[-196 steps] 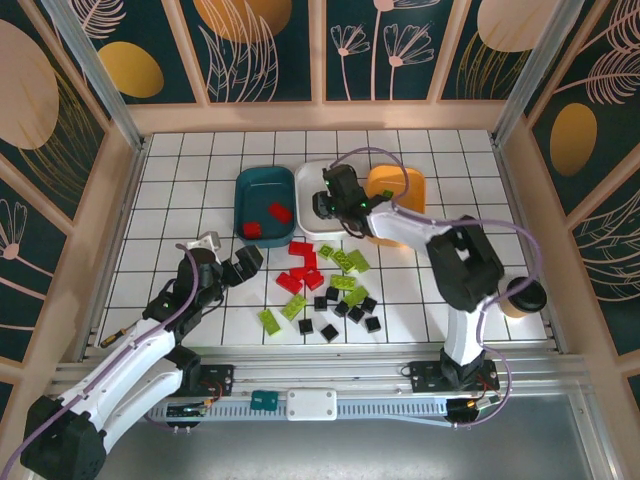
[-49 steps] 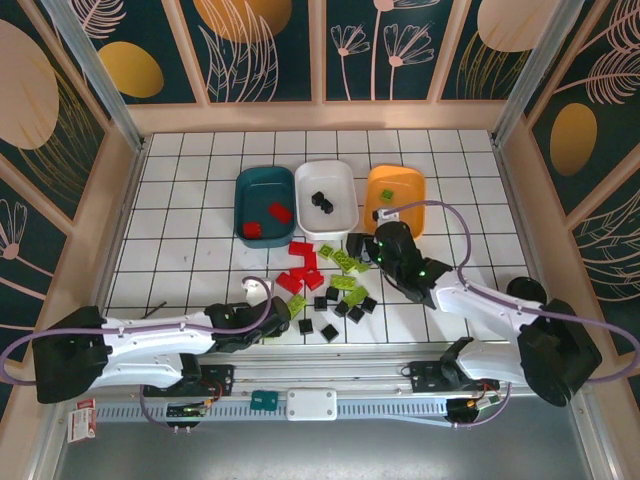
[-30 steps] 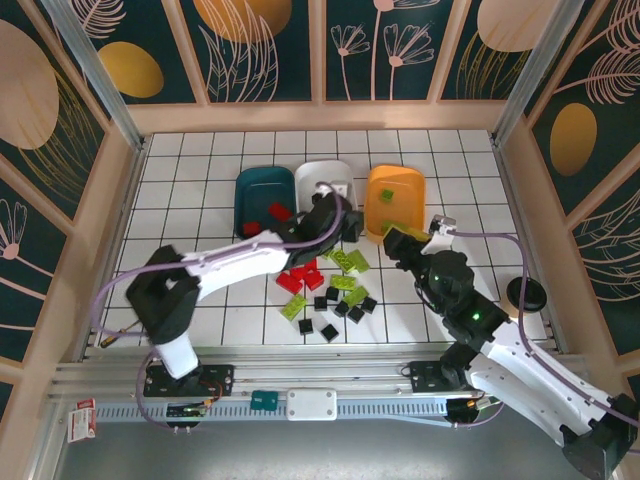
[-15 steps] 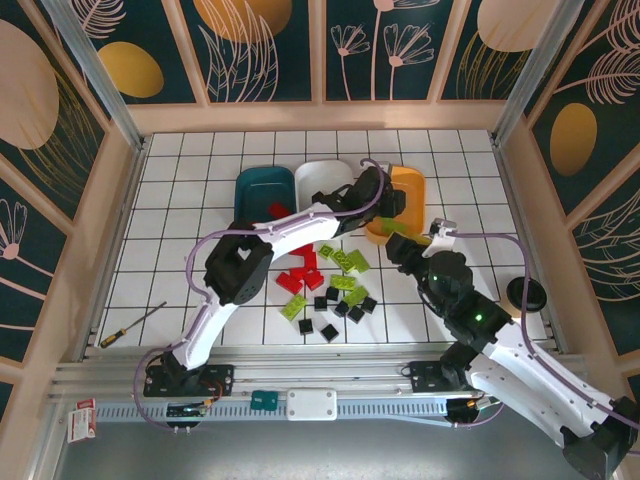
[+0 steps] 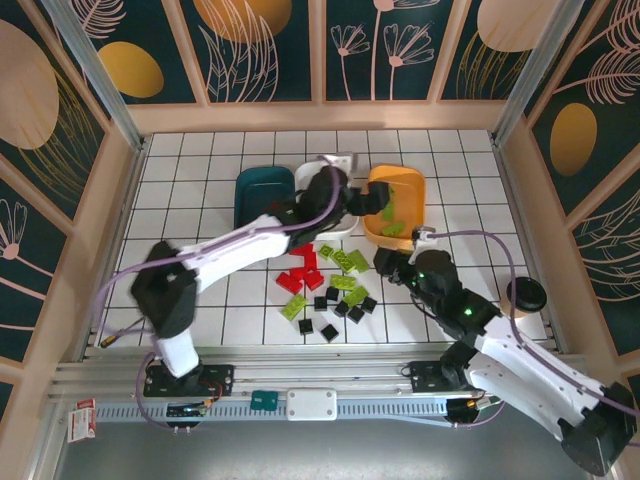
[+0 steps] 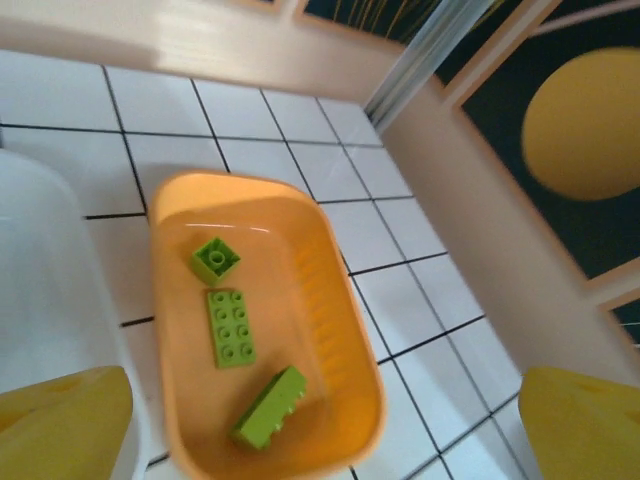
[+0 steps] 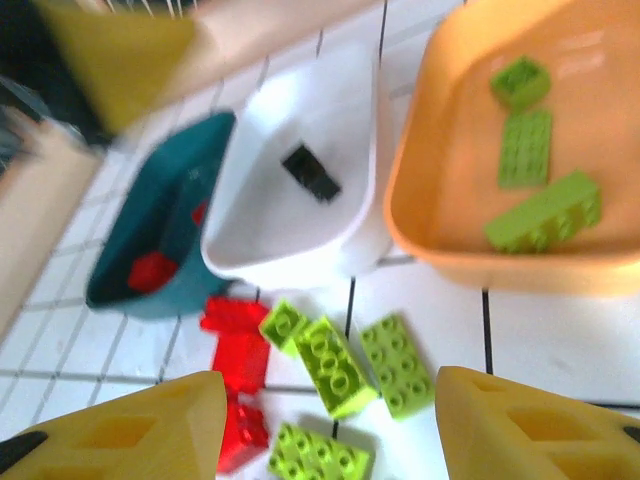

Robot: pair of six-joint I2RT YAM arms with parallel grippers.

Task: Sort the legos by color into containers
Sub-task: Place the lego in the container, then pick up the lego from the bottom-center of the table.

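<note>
My left gripper [image 5: 365, 200] [image 6: 325, 420] hangs open and empty over the orange tray [image 5: 410, 185] [image 6: 330, 330]. Three lime-green bricks lie in that tray: a square one [image 6: 215, 260], a flat one [image 6: 230, 326] and one on its side [image 6: 268, 405]. My right gripper [image 5: 385, 262] [image 7: 330, 430] is open above the loose green bricks [image 7: 335, 365] with nothing between its fingers. Red bricks [image 5: 303, 265] [image 7: 235, 340] and black bricks [image 5: 340, 305] lie in the same pile. The white tray [image 7: 300, 240] holds a black brick [image 7: 310, 172]. The teal tray [image 5: 255, 185] [image 7: 190, 200] holds two red bricks [image 7: 150, 270].
The left arm [image 5: 250, 240] stretches across the table and covers part of the white tray. Wooden walls [image 5: 115, 210] close in the tiled table on three sides. A dark round object [image 5: 525, 295] sits at the right edge. A screwdriver [image 5: 108, 338] lies at the left.
My left gripper has opened over the orange tray, and a green brick now lies there on its side. My right gripper has drawn back toward the loose pile.
</note>
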